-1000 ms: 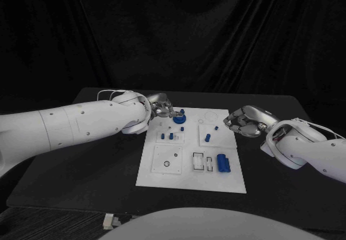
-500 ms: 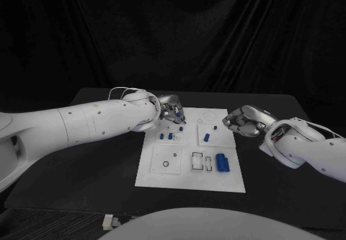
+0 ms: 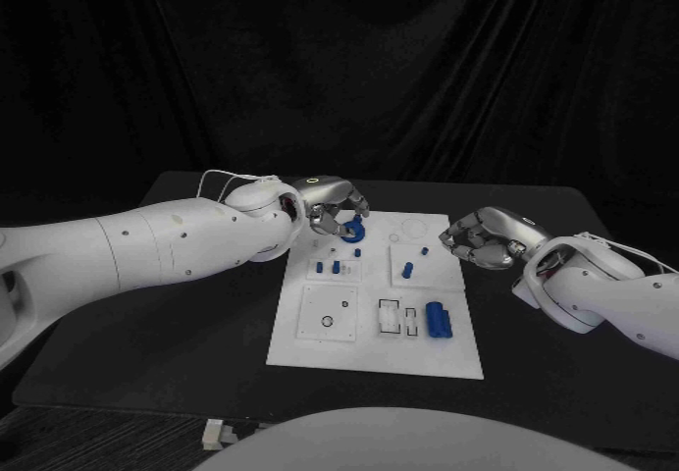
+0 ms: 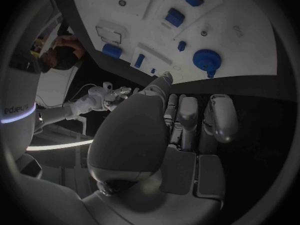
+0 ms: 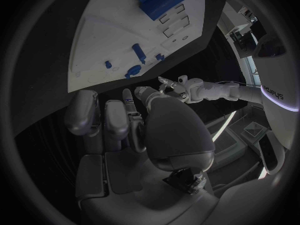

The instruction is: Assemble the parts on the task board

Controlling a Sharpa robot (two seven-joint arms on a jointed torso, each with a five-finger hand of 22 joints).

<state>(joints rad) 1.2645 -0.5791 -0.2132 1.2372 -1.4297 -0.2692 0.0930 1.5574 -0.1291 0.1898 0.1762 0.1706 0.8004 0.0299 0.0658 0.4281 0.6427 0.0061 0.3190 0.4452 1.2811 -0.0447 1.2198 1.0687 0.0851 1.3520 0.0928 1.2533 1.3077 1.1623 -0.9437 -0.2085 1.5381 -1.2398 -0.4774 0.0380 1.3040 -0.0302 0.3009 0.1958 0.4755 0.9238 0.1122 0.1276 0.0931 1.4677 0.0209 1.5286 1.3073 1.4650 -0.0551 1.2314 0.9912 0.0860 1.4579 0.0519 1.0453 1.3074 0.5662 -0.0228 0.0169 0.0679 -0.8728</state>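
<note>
Head view: left hand [image 3: 334,204] hovering empty, fingers loosely apart, above round blue part [image 3: 349,234] at board's [image 3: 375,353] far end; right hand [image 3: 477,239] curled, idling beside board. Plenty still needing assembling, probably.

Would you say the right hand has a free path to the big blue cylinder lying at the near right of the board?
Probably yes. The right hand hovers beside the board's right edge holding nothing, and the blue cylinder lies uncovered nearer the robot, with nothing between them. The left hand is at the far end.
</note>
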